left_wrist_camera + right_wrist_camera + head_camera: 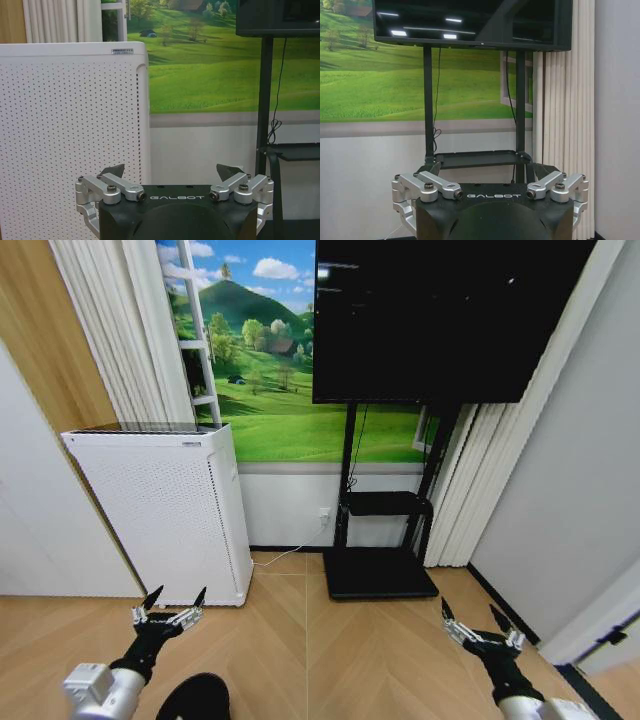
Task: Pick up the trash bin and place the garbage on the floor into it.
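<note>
left claw [172, 604]: low at the left of the head view, held above the floor [300, 640], prongs spread apart, nothing between them. in the left wrist view the same claw [172, 172] faces the white cabinet and the wall mural; dark tips stand wide apart. "galbot" is printed in pale letters on the black housing between the finger mounts.

right claw [478, 621]: low at the right of the head view, above the floor, prongs spread apart and empty. in the right wrist view the claw [487, 172] faces the screen stand; the housing carries the same "galbot" lettering.

floor: light tan wood laid in herringbone, with a dark border strip along the right wall.

round black item [193, 697]: at the bottom edge of the head view, just beside the left arm; whether it is the trash bin cannot be told.

white perforated cabinet [165, 510]: stands on the floor at the left, against the wall. a small label [122, 51] sits near its top edge; the writing is too small to read.

black screen [440, 315]: large, dark, mounted on a black stand [385, 540] with a shelf and a flat base on the floor; a cable hangs down behind.

wall mural [270, 370]: green hills, trees, blue sky.

white curtains [125, 330]: hang at left; a further set hangs right of the stand.
</note>
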Controlling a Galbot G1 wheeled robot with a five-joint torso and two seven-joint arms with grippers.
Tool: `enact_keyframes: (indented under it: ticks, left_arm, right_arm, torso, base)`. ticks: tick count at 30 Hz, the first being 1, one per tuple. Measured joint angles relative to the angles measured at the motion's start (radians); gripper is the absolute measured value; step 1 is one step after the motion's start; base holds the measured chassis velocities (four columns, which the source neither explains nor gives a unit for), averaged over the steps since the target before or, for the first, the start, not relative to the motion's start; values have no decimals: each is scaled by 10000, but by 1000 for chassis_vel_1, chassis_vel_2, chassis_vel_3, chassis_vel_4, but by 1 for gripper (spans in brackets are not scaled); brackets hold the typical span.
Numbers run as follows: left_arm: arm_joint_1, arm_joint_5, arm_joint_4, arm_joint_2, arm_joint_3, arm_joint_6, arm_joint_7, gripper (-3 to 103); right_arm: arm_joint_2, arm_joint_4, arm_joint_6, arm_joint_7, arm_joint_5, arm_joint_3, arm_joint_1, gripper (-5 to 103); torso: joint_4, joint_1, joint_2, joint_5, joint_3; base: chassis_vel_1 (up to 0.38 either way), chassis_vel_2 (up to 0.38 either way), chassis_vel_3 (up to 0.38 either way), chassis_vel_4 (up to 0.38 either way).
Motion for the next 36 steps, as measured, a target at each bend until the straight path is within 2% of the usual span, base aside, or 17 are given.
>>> enact_keyframes:
  ticks: [18, 23, 31, 36]
  left_arm:
    - [0, 0, -1, -1, 2, 0, 5, 100]
    - [0, 0, -3, -1, 2, 0, 9, 100]
    - [0, 0, -2, 0, 1, 0, 7, 100]
    - [0, 0, -2, 0, 2, 0, 8, 100]
  right_arm:
    - [0, 0, 0, 3, 0, 3, 0, 100]
    - [-1, 0, 0, 3, 0, 3, 0, 100]
    - [0, 1, 0, 0, 0, 1, 0, 100]
    - [0, 0, 0, 0, 0, 2, 0, 100]
  torso:
    - [-1, 313, 738, -3, 419]
    - [-2, 458, 1064, -1, 600]
    - [0, 567, 1322, -9, 750]
    - [1, 660, 1527, 1, 861]
  base:
    - [-15, -9, 12, 10]
    - [54, 73, -75, -75]
    - [123, 128, -127, -127]
    - [-4, 3, 0, 7]
